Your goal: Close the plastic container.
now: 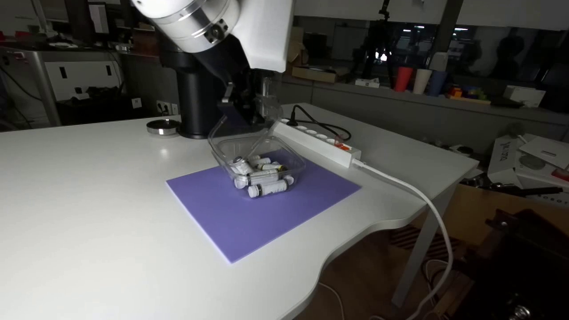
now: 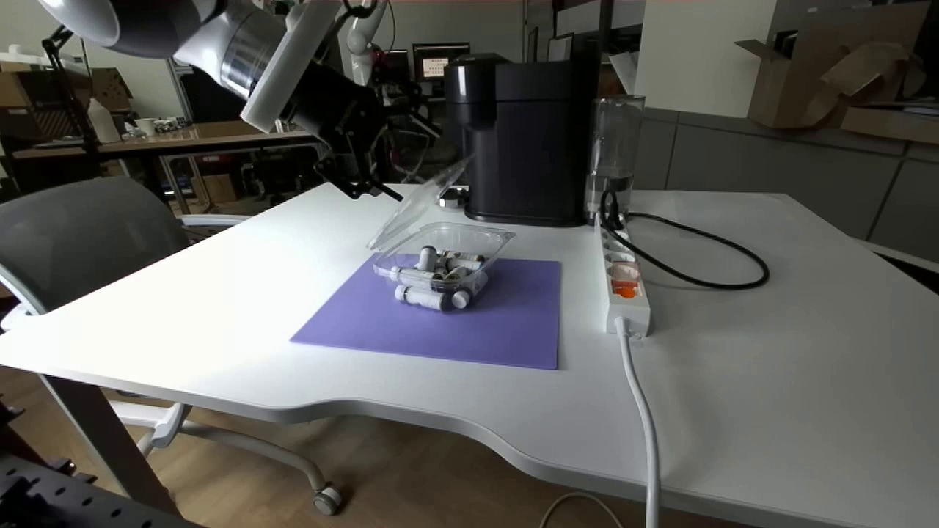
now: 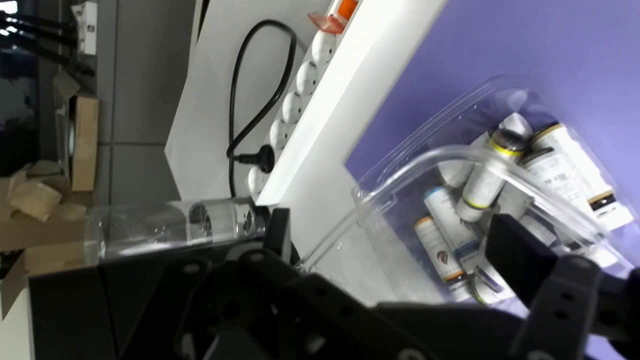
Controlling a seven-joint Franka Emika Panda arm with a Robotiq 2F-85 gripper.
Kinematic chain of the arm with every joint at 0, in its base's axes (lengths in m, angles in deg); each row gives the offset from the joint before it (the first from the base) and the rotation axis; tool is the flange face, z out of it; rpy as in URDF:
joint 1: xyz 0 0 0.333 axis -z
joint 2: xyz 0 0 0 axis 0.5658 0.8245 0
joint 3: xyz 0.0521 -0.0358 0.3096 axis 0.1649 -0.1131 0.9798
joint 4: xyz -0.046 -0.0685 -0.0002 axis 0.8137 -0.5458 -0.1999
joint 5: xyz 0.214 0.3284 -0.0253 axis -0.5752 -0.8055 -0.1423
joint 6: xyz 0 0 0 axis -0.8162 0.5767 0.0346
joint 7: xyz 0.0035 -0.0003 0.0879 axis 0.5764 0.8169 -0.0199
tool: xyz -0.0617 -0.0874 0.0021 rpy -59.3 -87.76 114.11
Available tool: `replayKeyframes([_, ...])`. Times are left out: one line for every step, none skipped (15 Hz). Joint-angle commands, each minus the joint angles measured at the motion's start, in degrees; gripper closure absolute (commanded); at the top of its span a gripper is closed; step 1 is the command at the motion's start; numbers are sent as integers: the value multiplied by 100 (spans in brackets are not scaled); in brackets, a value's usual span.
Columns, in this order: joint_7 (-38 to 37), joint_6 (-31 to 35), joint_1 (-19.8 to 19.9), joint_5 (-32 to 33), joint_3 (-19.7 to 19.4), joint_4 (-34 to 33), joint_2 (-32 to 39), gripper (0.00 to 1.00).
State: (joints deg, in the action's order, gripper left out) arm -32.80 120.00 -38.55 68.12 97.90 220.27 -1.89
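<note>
The clear plastic container point(image 1: 298, 168) stands on a purple mat with several white-labelled vials point(image 1: 262, 178) inside; its tray also shows in an exterior view point(image 2: 493, 238). Its attached clear lid point(image 2: 418, 207) is up, tilted over the side toward the gripper. My gripper point(image 2: 416, 165) is above and beside the raised lid, also seen in an exterior view point(image 1: 242, 113). In the wrist view the fingers point(image 3: 400, 242) are wide apart with nothing gripped. There the lid's rim point(image 3: 450, 152) crosses over the vials and runs close to the left finger. Whether finger and lid touch cannot be told.
The purple mat point(image 1: 231, 222) lies under the container on the white table point(image 1: 89, 213). A white power strip point(image 2: 623, 293) with a black cable lies alongside. A black coffee machine point(image 2: 524, 147) with a clear water tank point(image 2: 616, 139) stands behind, near a round metal lid point(image 1: 163, 128).
</note>
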Motion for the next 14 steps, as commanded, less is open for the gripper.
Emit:
replayKeyframes([524, 622, 313, -734, -345, 169, -201, 0])
replayKeyframes([704, 867, 411, -945, -454, 170, -158, 0])
replayKeyframes([875, 1063, 487, -1169, -552, 170, -123, 0])
replayKeyframes([1107, 1338, 582, -1434, -645, 192, -95, 0])
replayKeyframes([1385, 1620, 667, -1748, -718, 238, -94, 0])
replayKeyframes([1779, 1975, 766, -2158, -776, 316, -117, 0])
replayKeyframes([2241, 2239, 842, -2643, -808, 412, -152, 0])
replayKeyframes([2729, 2425, 1042, -3166, -677, 518, -198, 0])
replayKeyframes([3215, 2476, 1189, -3735, -555, 635, -249, 0])
replayKeyframes([3641, 2470, 1327, -4263, -416, 725, -295, 0])
replayKeyframes([4078, 2321, 1369, -4807, -320, 806, -425, 0])
replayKeyframes([4487, 2195, 1099, -5343, -533, 863, -545, 0])
replayKeyframes([4859, 2091, 1056, -5771, -521, 933, -685, 0])
replayKeyframes([5100, 1939, 998, -6014, -544, 975, -841, 0])
